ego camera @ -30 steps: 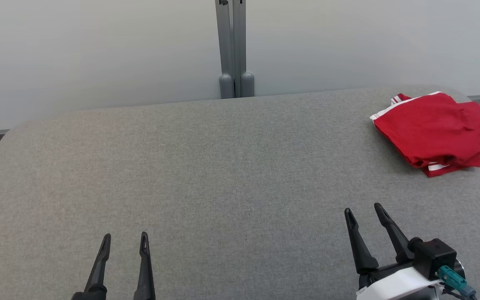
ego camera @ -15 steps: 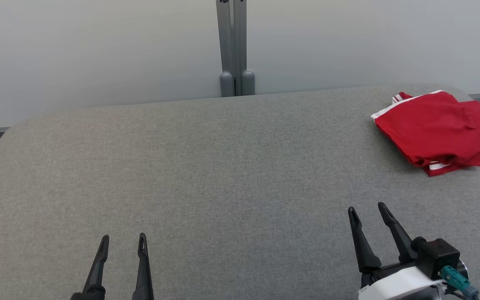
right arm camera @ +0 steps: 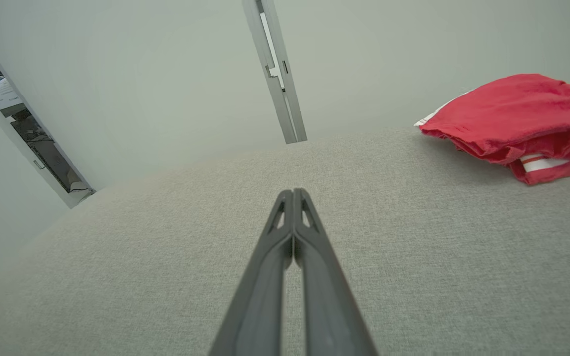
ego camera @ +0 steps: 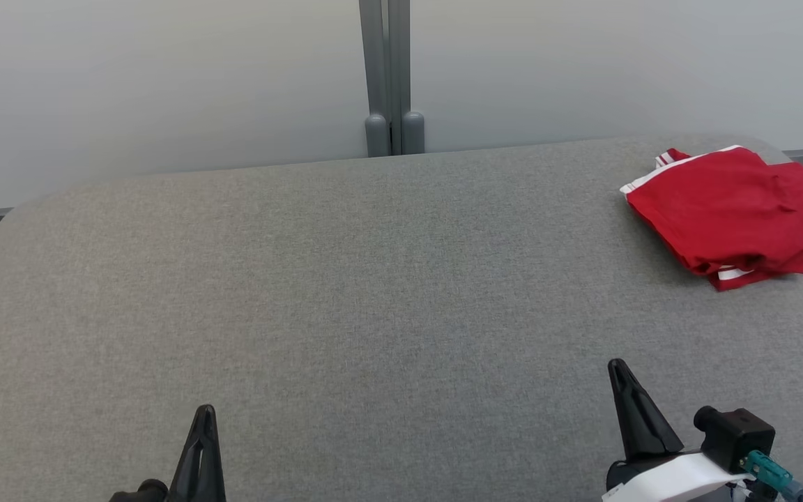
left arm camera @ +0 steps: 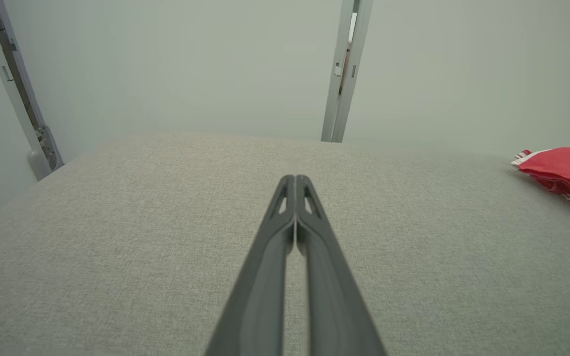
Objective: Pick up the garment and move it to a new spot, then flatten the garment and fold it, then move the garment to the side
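At the lower left of the head view, the left fingers [ego camera: 201, 453], two long dark tapering prongs, stand pressed together into a single point. They hold nothing and hang over bare cloth; whether their tips touch it, I cannot tell. In the left wrist view the same left fingers [left arm camera: 275, 257] meet along their upper part, with no gap at the tips and nothing between them. Beneath them spreads the bench [ego camera: 373, 279], a wide surface covered in grey woven fabric, with a rounded far edge. Behind the middle of that edge rises a grey metal post [ego camera: 387, 70] against a pale, plain wall. At the lower right of the head view the right fingers [ego camera: 638, 418] are also closed on each other, forming one dark spike that grips nothing and points up the view. A black camera block with a teal connector [ego camera: 732, 436] sits just beside their base. The right wrist view shows the right fingers [right arm camera: 270, 267] shut tip to tip above bare bench fabric. Farthest right lies the red folded garment with white striped trim [ego camera: 729, 209], resting on the bench at its far right corner, well apart from both pairs of fingers, its layers stacked and slightly rumpled [right arm camera: 507, 113].
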Robot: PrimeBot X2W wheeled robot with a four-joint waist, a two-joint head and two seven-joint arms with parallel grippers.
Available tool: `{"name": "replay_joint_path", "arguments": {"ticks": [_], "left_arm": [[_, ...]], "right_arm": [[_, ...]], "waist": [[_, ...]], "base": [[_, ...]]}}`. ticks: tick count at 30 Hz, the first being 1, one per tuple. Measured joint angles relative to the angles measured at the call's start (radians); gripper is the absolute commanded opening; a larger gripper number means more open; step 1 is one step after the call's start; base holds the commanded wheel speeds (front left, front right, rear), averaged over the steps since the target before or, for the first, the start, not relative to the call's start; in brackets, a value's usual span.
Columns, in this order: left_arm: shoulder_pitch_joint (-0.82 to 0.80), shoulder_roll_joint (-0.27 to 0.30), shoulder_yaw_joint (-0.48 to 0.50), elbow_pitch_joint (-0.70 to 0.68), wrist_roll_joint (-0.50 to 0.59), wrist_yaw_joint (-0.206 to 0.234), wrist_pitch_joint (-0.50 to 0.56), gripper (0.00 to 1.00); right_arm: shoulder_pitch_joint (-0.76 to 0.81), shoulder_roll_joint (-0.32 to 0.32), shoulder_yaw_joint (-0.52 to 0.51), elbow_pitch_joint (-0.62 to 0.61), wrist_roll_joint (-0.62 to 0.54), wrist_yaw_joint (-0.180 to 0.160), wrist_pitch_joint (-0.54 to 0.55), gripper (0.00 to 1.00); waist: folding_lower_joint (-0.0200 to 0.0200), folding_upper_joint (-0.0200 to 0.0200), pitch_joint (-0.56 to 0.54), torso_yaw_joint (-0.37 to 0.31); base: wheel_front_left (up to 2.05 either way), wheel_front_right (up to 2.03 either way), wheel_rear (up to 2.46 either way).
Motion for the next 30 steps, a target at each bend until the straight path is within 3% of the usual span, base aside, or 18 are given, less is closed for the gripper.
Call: {"name": "replay_joint_path", "arguments": {"ticks": [30], "left_arm": [[-0.116, 0.025, 0.047, 0.102, -0.546, -0.063, 0.102, 0.0]], "right_arm": [[-0.062, -0.021, -0.053, 0.038, 0.507, 0.0, 0.108, 0.0]], "waist": [[0.0, 0.0, 0.012, -0.004]], "base": [[0.0, 0.0, 0.0]]}}
